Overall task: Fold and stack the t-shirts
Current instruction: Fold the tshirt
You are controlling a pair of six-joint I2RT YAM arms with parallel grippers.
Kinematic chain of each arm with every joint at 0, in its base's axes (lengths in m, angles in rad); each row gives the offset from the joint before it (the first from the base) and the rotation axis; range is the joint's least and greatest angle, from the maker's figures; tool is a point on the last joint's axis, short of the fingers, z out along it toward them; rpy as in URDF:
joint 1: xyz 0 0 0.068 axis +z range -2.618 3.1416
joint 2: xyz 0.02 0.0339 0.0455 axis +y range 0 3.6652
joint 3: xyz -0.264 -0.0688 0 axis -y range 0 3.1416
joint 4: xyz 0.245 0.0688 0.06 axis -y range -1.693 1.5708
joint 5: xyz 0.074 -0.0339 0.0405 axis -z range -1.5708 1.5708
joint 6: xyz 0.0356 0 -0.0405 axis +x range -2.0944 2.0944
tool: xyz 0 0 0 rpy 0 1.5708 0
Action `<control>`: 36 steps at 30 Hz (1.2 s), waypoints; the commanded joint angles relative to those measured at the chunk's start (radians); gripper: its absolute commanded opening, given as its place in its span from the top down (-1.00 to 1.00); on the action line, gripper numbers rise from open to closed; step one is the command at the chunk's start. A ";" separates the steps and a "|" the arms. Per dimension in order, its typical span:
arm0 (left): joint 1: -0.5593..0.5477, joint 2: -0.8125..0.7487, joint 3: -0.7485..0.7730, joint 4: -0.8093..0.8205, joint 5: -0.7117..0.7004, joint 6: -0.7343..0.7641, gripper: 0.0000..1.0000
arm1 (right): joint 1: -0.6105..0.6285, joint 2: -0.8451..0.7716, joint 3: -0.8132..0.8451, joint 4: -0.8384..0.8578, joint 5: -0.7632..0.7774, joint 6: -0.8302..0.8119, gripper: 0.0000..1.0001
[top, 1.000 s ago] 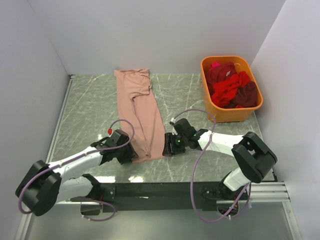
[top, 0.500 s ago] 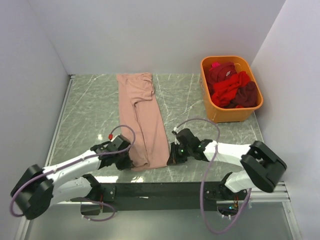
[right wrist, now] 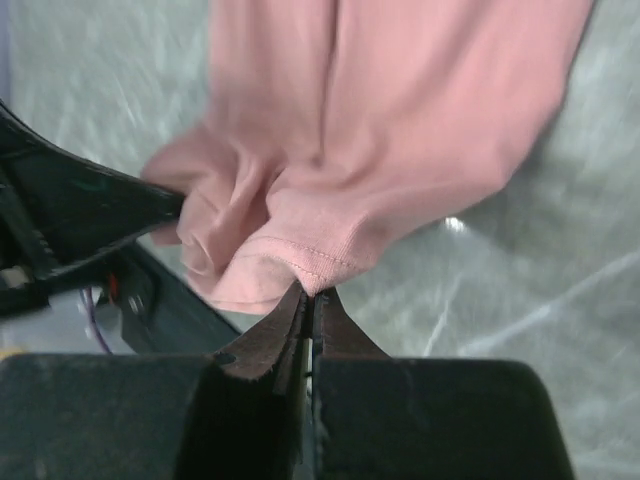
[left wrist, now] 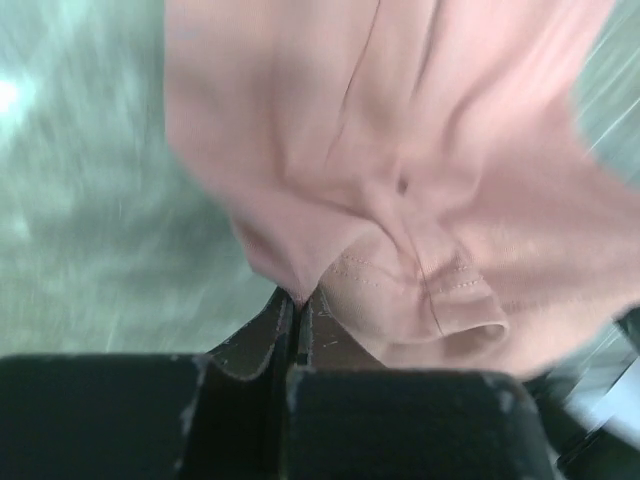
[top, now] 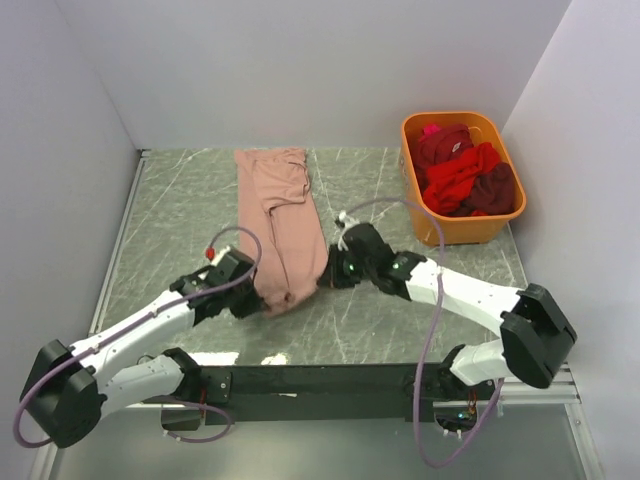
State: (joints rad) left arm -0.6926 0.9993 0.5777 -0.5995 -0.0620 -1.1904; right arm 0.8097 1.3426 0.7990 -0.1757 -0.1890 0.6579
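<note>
A long salmon-pink t-shirt (top: 280, 215) lies folded in a strip down the middle of the table, its near end lifted and bunched. My left gripper (top: 258, 299) is shut on the near left corner of that shirt (left wrist: 420, 150), the hem pinched between its fingertips (left wrist: 297, 297). My right gripper (top: 328, 277) is shut on the near right corner, the stitched hem (right wrist: 320, 262) caught at its tips (right wrist: 310, 292). Red, maroon and magenta t-shirts (top: 465, 175) are piled in the orange basket.
The orange plastic basket (top: 432, 222) stands at the back right against the white wall. White walls close the table on the left, back and right. The arms' black base rail (top: 330, 380) runs along the near edge.
Both grippers have shut on the pink shirt's near corners, pulled them toward the near edge, then lifted and carried them away from it, so the near end now bunches up.
</note>
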 commanded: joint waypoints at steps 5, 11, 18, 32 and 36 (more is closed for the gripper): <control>0.174 0.133 0.220 0.138 -0.143 0.121 0.99 | -0.099 0.177 0.299 -0.008 0.108 -0.090 1.00; 0.272 0.341 0.410 0.144 -0.206 0.195 0.99 | -0.152 0.401 0.548 -0.056 0.074 -0.147 1.00; 0.329 0.533 0.554 0.184 -0.245 0.230 0.99 | -0.194 0.582 0.758 -0.088 0.071 -0.176 1.00; 0.410 0.780 0.737 0.216 -0.144 0.344 0.95 | -0.245 0.762 0.956 -0.156 0.045 -0.156 1.00; 0.424 0.829 0.767 0.225 -0.110 0.361 0.49 | -0.256 0.808 1.011 -0.168 0.034 -0.150 0.96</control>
State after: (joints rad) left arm -0.2821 1.8046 1.2980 -0.4004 -0.2054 -0.8661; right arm 0.5697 2.1242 1.7382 -0.3294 -0.1493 0.5022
